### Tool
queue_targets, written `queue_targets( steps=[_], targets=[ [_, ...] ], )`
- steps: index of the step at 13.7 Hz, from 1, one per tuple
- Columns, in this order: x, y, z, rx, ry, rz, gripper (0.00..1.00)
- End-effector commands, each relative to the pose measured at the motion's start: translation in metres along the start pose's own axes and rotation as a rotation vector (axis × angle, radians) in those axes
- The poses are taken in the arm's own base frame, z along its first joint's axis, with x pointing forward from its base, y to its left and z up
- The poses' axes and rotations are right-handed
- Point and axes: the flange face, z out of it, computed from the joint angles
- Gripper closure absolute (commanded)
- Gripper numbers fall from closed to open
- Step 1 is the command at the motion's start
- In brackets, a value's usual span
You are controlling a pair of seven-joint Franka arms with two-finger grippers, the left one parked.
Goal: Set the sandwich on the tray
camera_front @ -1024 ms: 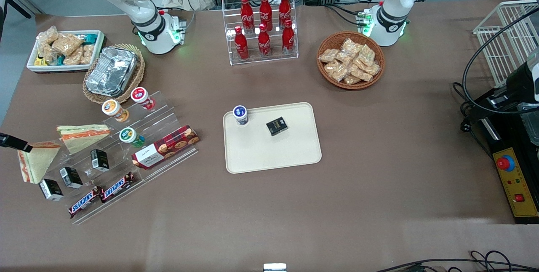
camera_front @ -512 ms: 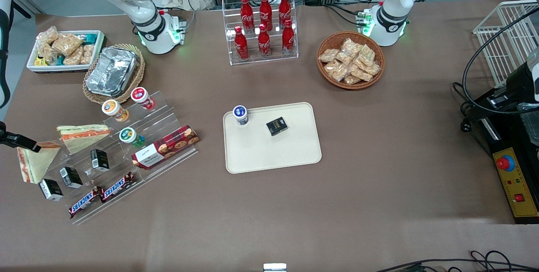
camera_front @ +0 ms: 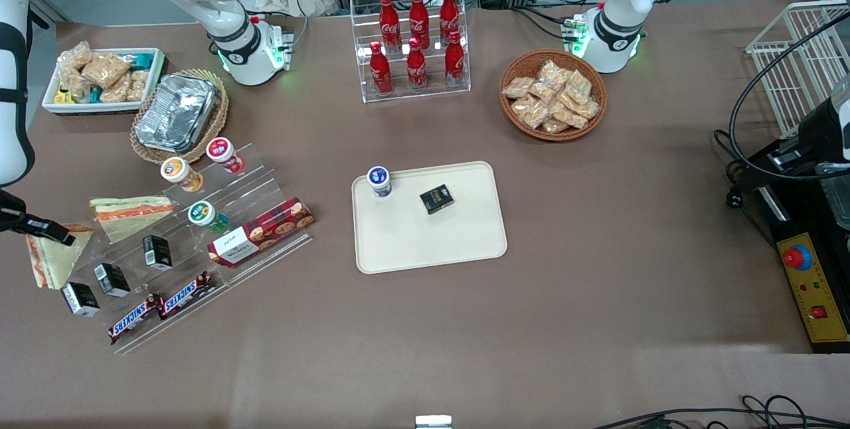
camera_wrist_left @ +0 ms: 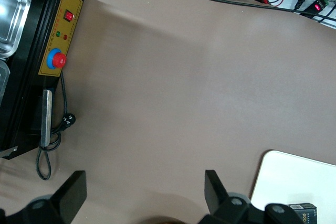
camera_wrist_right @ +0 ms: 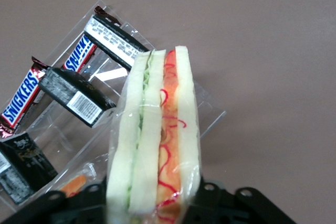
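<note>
Sandwich layers (white bread, green and orange-red filling) are seen in both the right wrist view and the front view, pinched edge-on by the tool; tray sits mid-tabletop, well apart.

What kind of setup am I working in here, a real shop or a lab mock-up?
Most likely a lab mock-up of a snack counter: a Coca-Cola bottle rack, a clear display stand with Snickers bars, and cabling along the table's edge. The gripper is at the sandwich; the tray waits mid-table.
</note>
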Motion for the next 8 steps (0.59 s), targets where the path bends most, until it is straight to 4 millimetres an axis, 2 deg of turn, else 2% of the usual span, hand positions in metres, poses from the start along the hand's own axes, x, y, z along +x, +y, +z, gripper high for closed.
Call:
queue_targets(
  steps=[1,2,5,7,8],
  targets=[
    [-0.002,-0.001,-0.004,0.022,0.023,-0.003,0.93],
    [-0.001,-0.002,-0.019,0.025,0.039,-0.024,0.96],
    [-0.004,-0.016,-0.094,0.054,0.044,-0.231,1.0],
    [-0.007,-0.043,-0.133,0.07,0.002,-0.32,1.0],
    [-0.007,-0.072,-0.152,0.082,-0.022,-0.389,1.0]
  ],
)
